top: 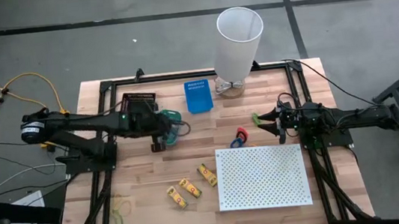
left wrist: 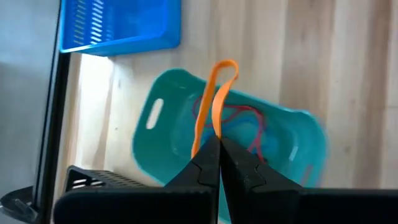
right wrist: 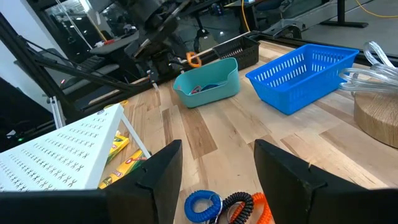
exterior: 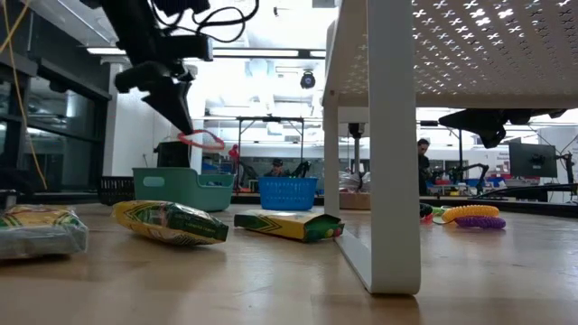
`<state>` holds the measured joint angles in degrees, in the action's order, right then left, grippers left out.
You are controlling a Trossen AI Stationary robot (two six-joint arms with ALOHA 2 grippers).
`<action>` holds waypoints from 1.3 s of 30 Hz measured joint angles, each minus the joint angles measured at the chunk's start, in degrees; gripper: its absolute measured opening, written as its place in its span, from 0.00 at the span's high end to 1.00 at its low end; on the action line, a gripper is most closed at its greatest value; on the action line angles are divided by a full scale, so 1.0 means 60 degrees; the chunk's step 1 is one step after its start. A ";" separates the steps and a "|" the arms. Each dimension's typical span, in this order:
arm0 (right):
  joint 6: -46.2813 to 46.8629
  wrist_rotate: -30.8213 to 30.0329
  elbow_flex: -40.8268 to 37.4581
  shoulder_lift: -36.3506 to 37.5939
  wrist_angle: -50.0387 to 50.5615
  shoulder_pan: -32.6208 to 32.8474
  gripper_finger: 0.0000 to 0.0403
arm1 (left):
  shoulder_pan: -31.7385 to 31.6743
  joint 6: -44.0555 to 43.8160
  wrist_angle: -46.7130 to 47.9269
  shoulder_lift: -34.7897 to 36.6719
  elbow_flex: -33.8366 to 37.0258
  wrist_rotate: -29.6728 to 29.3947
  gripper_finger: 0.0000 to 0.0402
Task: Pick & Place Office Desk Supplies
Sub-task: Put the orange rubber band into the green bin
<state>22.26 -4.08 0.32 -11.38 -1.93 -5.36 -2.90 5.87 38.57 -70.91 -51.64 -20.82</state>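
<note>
While left end effector [left wrist: 219, 146] pinches an orange band [left wrist: 214, 99], teal bin [left wrist: 168, 118] sits below

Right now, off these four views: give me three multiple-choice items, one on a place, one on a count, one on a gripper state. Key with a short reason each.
1. Where is the left gripper?
A. over the teal bin
B. over the white perforated board
C. beside the tall white bin

2. How many yellow-and-red packs lie on the table?
A. one
B. three
C. five

3. What state is the right gripper in?
A. shut on a clip
B. shut on nothing
C. open, holding nothing

Key:
1. A, the left wrist view shows its fingertips directly above the teal bin, pinching an orange rubber band.
2. B, the high view shows three packs in a row left of the board.
3. C, the right wrist view shows its fingers wide apart with only table and loose coils between them.
</note>
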 joint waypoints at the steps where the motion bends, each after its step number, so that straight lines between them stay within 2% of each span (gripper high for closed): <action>1: 0.0000 0.0000 -0.0003 0.0000 0.0001 0.0003 0.53 | -0.0140 0.0073 -0.0043 0.0000 0.0000 0.0002 1.00; 10: 0.0000 -0.0003 0.0000 0.0003 0.0003 0.0000 0.53 | -0.0947 0.0525 -0.0289 -0.0011 0.0000 0.0760 1.00; 17: 0.0000 -0.0003 0.0000 0.0000 0.0001 0.0003 0.53 | -0.0946 0.0494 -0.0272 -0.0217 0.0007 0.0768 1.00; 29: 0.0000 -0.0003 -0.0003 0.0003 0.0004 0.0003 0.53 | -0.1109 0.0135 -0.0254 -0.1897 0.0040 0.0771 1.00; 39: 0.0000 -0.0003 -0.0003 0.0002 0.0000 0.0002 0.53 | -0.1270 0.0197 -0.0264 -0.1967 0.0040 0.0768 1.00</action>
<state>22.26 -4.10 0.30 -11.36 -1.93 -5.35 -10.52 7.05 36.99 -82.72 -51.40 -16.21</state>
